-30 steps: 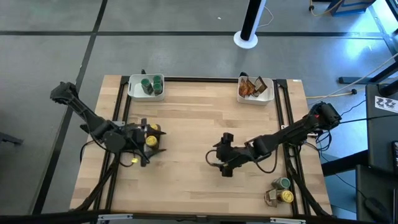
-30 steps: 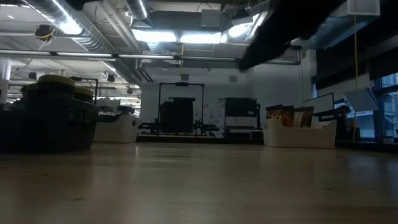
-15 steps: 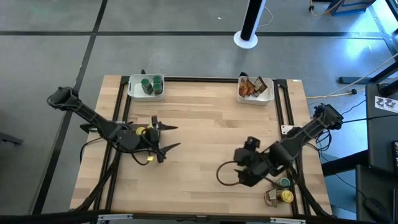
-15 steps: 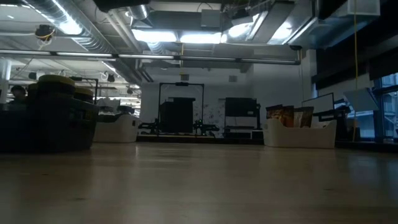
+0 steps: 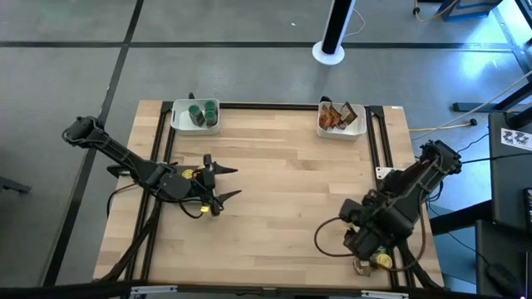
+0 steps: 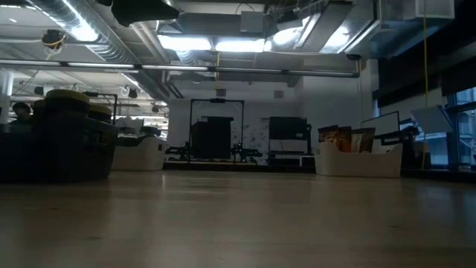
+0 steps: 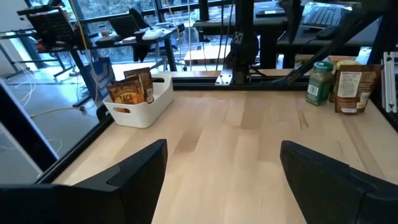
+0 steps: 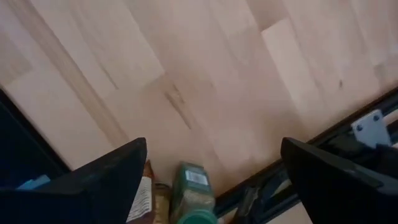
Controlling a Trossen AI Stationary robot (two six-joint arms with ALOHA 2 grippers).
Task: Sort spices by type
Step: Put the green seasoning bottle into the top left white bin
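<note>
The wooden table (image 5: 283, 183) is lying mostly bare. At lower right the right gripper (image 8: 205, 180), fingers spread and empty, is hovering over a green jar (image 8: 191, 198), likely lining up a grasp. At left centre the left gripper (image 5: 223, 184) is waiting with jaws released, while sorted jars (image 5: 200, 113) and packets (image 5: 335, 116) are sitting in trays (image 5: 178, 123) along the top edge.

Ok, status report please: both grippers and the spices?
Left gripper open, empty, mid-table. Right gripper open above green-lid jar and packet. Nothing in the way.
</note>
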